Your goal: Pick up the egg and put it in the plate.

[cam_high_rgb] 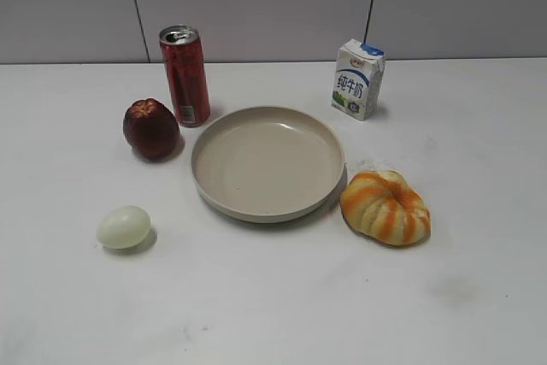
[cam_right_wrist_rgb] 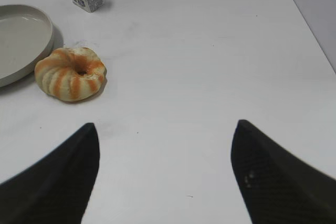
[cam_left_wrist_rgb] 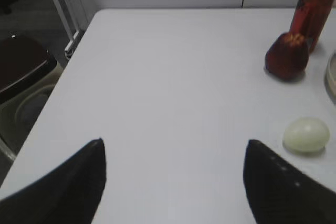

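Note:
The pale egg (cam_high_rgb: 124, 226) lies on the white table at the front left, apart from the beige plate (cam_high_rgb: 267, 162) in the middle. In the left wrist view the egg (cam_left_wrist_rgb: 306, 135) lies just right of my left gripper (cam_left_wrist_rgb: 173, 142), which is open and empty above bare table. My right gripper (cam_right_wrist_rgb: 165, 127) is open and empty, with the plate's rim (cam_right_wrist_rgb: 47, 40) at the far left of its view. Neither gripper shows in the exterior view.
A dark red apple (cam_high_rgb: 151, 128) and a red can (cam_high_rgb: 185, 75) stand left of the plate. A milk carton (cam_high_rgb: 357, 79) stands behind it on the right. An orange-and-white ribbed pumpkin-like thing (cam_high_rgb: 385, 207) lies right of the plate. The table's left edge (cam_left_wrist_rgb: 50, 103) shows.

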